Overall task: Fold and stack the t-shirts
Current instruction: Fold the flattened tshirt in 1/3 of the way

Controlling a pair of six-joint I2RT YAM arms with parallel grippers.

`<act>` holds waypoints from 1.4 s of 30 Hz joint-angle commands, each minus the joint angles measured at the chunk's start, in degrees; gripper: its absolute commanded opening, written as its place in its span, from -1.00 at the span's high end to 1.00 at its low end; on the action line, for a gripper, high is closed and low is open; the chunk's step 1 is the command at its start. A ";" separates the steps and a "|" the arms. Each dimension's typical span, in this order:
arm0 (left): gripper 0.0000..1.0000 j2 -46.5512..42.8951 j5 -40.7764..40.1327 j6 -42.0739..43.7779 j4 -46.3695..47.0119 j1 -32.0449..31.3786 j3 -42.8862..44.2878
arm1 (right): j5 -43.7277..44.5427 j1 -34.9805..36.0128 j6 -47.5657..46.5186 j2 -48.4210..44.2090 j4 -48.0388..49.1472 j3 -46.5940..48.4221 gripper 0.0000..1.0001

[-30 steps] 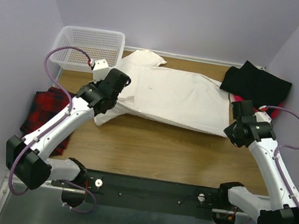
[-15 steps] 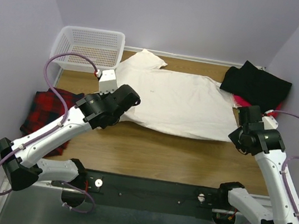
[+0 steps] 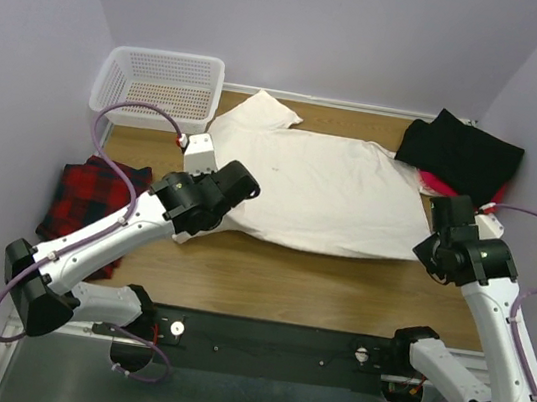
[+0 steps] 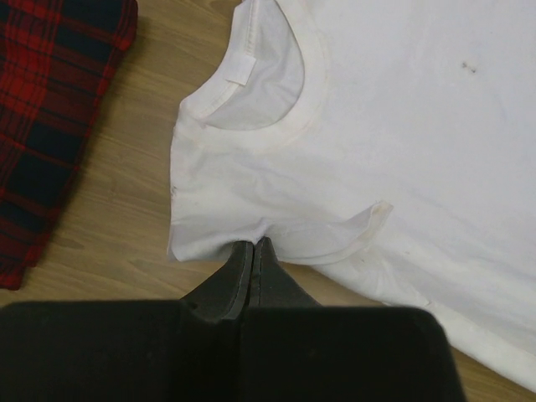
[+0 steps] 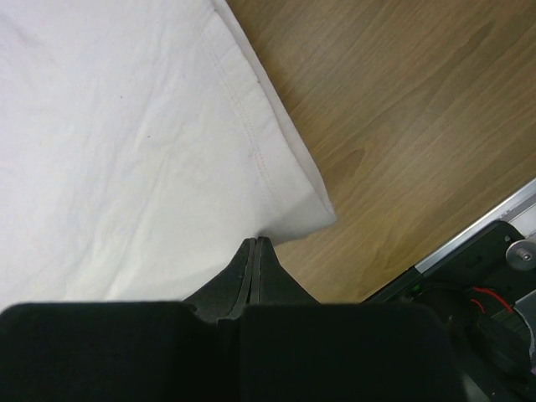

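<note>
Two pinches going on: left gripper [image 4: 253, 251] is clamped on the white shirt [image 3: 331, 190] at its shoulder edge by the collar, right gripper [image 5: 255, 247] is clamped on the hem corner. Over the last second they've pulled the shirt a bit nearer and stretched it flatter across the middle of the table [image 3: 337, 282], black shirt [image 3: 462, 154] sitting far right. Looks like it's ready for the first fold
</note>
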 commanded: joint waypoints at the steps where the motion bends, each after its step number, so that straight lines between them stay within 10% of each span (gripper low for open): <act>1: 1.00 1.12 -2.69 -4.54 -0.87 -2.72 -2.54 | 1.49 -0.12 1.56 -1.41 -2.76 -0.96 0.99; 21: 1.00 8.94 -11.56 -2.80 -0.79 2.27 7.02 | 5.34 -0.12 1.73 3.42 3.13 -0.71 0.99; 42: 1.00 16.85 -6.91 25.41 23.73 10.90 7.39 | 9.30 -0.99 -6.52 28.20 24.66 0.17 0.99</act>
